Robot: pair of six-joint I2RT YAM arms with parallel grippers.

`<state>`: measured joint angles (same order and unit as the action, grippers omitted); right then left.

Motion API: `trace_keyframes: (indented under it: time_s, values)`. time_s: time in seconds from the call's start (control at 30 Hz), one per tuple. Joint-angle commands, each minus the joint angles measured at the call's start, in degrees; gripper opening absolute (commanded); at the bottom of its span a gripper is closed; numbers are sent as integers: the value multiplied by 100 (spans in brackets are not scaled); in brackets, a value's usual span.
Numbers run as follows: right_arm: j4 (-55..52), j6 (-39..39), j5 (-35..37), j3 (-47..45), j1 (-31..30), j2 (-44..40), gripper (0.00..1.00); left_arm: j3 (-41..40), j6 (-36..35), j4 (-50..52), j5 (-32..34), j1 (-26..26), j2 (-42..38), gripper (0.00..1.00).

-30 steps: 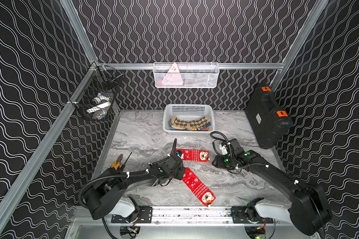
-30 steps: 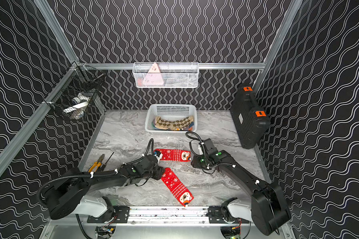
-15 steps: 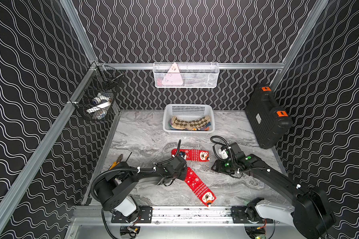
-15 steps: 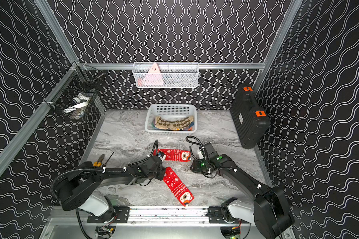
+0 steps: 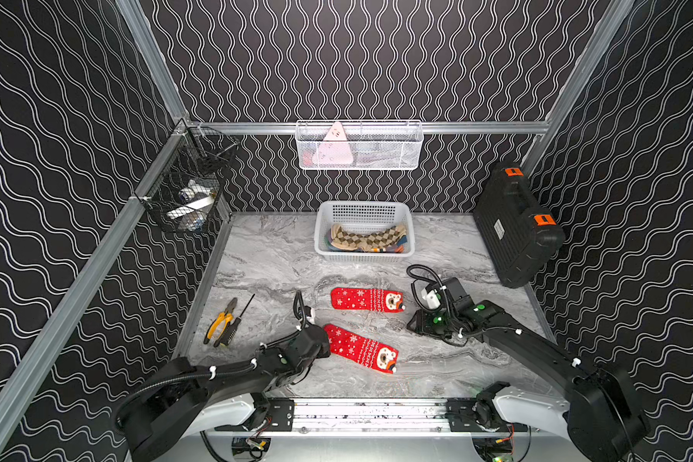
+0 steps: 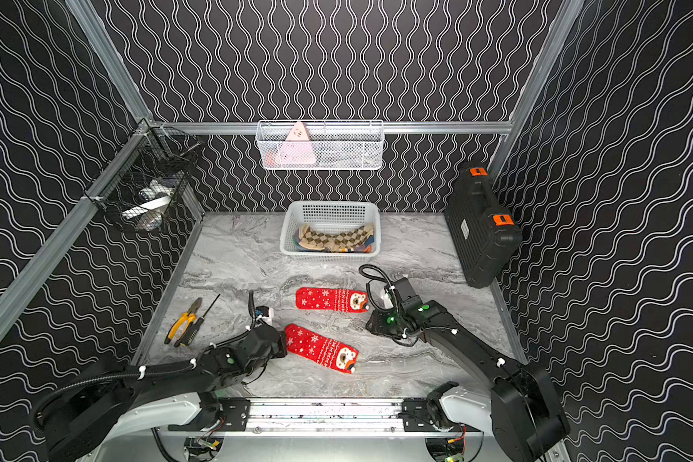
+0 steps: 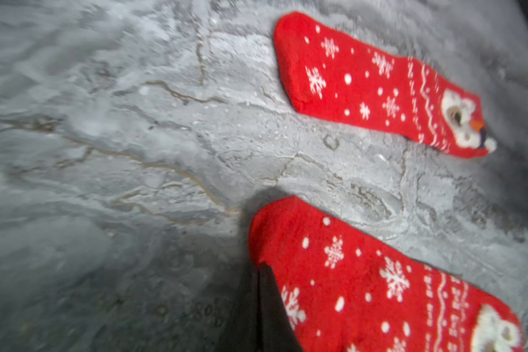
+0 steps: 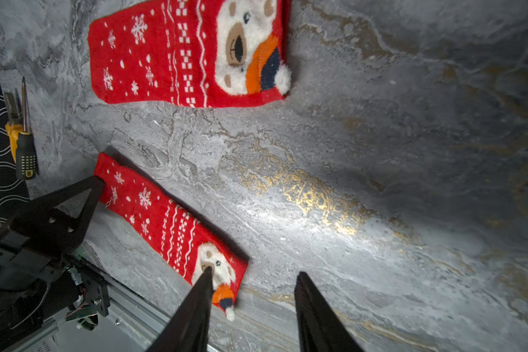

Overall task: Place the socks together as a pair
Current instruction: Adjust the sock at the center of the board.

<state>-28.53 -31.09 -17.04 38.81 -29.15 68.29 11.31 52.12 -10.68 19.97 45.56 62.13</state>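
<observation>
Your left gripper (image 7: 259, 271) has just closed. A second ago its jaws stood apart at this same cuff; now they are pressed together on the cuff edge of the near sock (image 5: 361, 348). The right wrist view shows the tip sitting right on that cuff corner, so I judge it has cloth pinched, though only a thin edge of it.

The sock has come along with the arm. It lay steeply, toe toward the front edge of the table (image 5: 277, 256). Now its cuff has been dragged toward the left edge, and it lies by the middle of the front edge, closer to parallel with its mate. Bare marble showed between the two before, and the gap is about the same now.

Your right gripper (image 8: 254, 272) has eased slightly toward the front edge. Its jaws are apart as before, holding nothing, hanging over the table toward the right edge.

The far sock (image 5: 367, 299) has not shifted. It lies flat mid-table, cuff toward the left edge and bear face toward the right.

At the middle of the back edge, the basket (image 5: 363, 205) holds the other socks, with an argyle sock (image 5: 367, 238) on top.

So you have the grasp, but the pair is not yet together. You still need to bring the near sock over to its mate, and a pinch that shallow may slip if you pull fast.
</observation>
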Motion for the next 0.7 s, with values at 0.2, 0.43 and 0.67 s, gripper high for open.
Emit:
trace_keyframes:
  time_s: [0.2,0.43,0.67]
  values:
    - [983,-876,385,-146,-1239,720,50,211,49,-281,-9,-11,-37,50]
    - [1445,-1279,732,-391,-1677,1210,43,359,-394,396,221,-8,-487,61]
    - [1491,-1230,857,-303,-1726,1392,17,506,-728,863,403,-7,-782,60]
